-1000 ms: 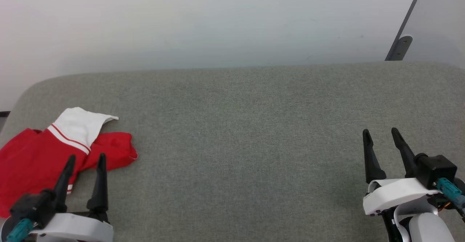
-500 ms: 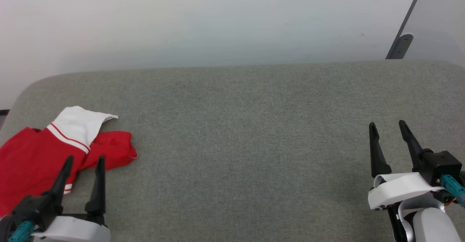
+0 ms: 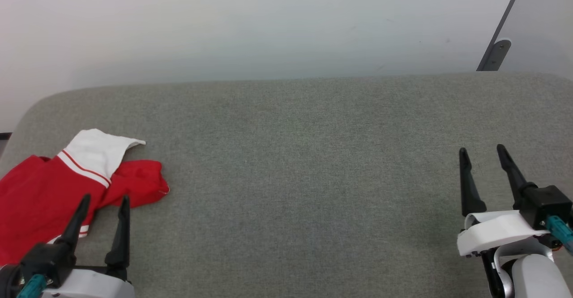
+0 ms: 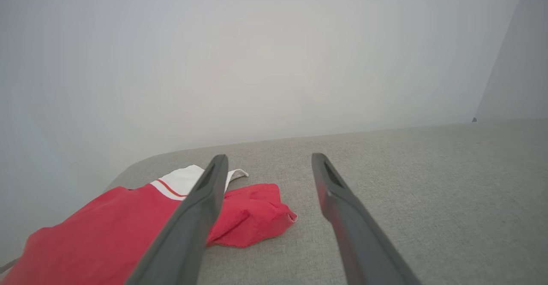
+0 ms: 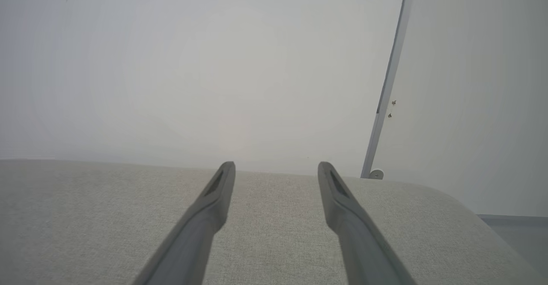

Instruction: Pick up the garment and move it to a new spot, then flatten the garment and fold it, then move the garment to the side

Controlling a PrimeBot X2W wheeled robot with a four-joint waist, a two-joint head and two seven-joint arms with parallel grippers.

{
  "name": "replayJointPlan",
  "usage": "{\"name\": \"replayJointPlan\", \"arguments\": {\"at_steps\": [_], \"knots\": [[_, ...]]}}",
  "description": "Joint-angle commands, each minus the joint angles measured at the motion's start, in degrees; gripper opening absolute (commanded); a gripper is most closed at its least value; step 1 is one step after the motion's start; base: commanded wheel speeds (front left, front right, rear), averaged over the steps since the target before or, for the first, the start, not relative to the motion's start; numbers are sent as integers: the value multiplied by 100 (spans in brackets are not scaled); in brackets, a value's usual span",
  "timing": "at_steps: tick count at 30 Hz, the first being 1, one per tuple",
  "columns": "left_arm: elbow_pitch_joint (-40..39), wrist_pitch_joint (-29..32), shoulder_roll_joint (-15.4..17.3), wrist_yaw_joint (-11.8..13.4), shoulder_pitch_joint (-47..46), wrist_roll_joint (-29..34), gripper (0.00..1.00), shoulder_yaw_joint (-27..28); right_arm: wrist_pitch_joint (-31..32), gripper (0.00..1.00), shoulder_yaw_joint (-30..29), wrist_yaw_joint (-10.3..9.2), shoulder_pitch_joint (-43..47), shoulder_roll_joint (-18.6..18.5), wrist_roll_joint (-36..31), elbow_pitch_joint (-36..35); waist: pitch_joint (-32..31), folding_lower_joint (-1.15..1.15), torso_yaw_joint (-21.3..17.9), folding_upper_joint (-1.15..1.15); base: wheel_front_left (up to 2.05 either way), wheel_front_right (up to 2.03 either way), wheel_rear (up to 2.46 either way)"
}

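**Fingers spread on both sides; garment lies off the left pair**

Head view: the left gripper (image 3: 104, 197) stands at the cushion's (image 3: 291, 155) near-left corner, fingers apart and holding nothing. The garment (image 3: 36, 195) is a crumpled red heap against the left edge. Its long run slants from that near corner towards the middle, and a white sleeve (image 3: 100, 152) is turned up on the far side. The left-hand finger crosses red cloth in this view and the other crosses bare cushion, so the heap lies ahead and to the left of the gap, not centred in it. I cannot tell whether either finger touches the cloth. The right gripper (image 3: 481, 148), equally spread and empty, is at the near-right corner, well apart from the garment, so the left arm is the nearer by far. Nothing lies on the cushion between them, and a pale wall (image 3: 268, 20) runs behind the far edge.

Left wrist view: the garment (image 4: 107, 225) sits left of and beyond the fingers, and its red lobe reaches partway into the gap of the left gripper (image 4: 269, 155). By my judgement, a small shift left and down would bring cloth between the fingers.

Right wrist view: the right gripper (image 5: 276, 164) points over bare cushion (image 5: 85, 199) towards the wall. A grey post (image 5: 387, 92) rises past the far-right corner.
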Motion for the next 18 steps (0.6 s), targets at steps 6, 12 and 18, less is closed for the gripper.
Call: {"name": "replayJointPlan", "arguments": {"at_steps": [6,12,18], "knots": [[58,-39,16,-10,-11,-29,100,-8,-47,100,-140,-4,-36,-9,-26,-40,-13,0,11,0,0,0,0],[104,-38,20,-10,-37,-77,100,-18,-46,100,-134,-4,30,-9,-7,-37,-17,0,21,0,0,0,0],[108,-38,36,-10,-37,-145,100,-51,-46,100,-116,-4,46,-9,41,-30,-11,0,16,0,0,0,0]]}}
